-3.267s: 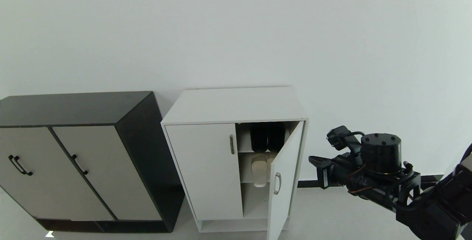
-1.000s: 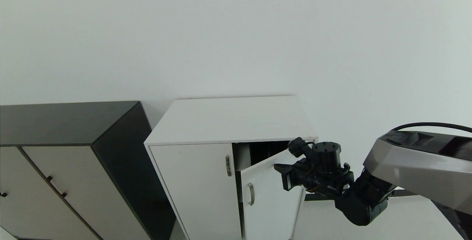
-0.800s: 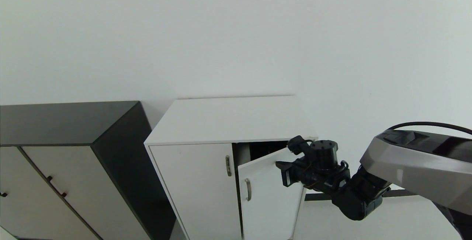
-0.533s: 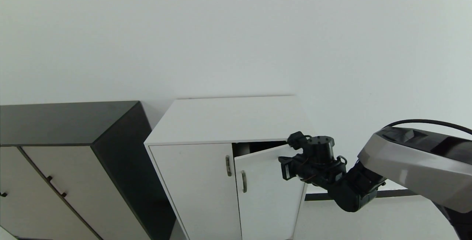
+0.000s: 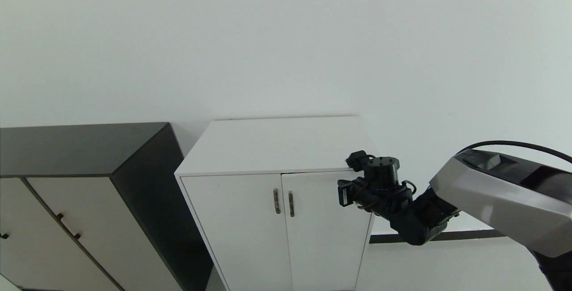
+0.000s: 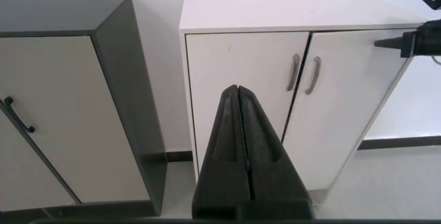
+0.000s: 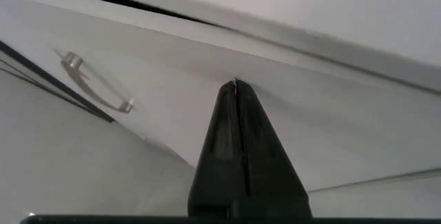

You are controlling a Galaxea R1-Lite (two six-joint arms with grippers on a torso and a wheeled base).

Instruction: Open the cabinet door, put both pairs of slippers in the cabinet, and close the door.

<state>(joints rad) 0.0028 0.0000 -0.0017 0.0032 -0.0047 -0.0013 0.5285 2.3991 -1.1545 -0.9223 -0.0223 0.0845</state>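
Note:
The white cabinet (image 5: 277, 145) stands against the wall with its left door shut and its right door still slightly ajar; two metal handles (image 5: 283, 202) meet at its middle. Whatever is inside is hidden behind the doors. My right gripper (image 5: 341, 192) is shut, with its tip pressed against the upper outer part of the right door (image 5: 328, 237). In the right wrist view the shut gripper (image 7: 236, 85) touches the door panel, and a handle (image 7: 96, 83) lies off to one side. My left gripper (image 6: 238, 89) is shut with nothing in it and hangs well in front of the white cabinet (image 6: 248, 72). The right gripper (image 6: 400, 43) also appears there at the door's edge.
A dark cabinet (image 5: 85, 148) with two beige doors and black handles stands close on the left of the white one. A plain wall rises behind both. Pale floor with a dark skirting strip (image 5: 464, 235) lies to the right.
The right door has swung from partly open to almost shut, with my right gripper following it inward and to the left. Since the oldest frame the camera has also moved closer.

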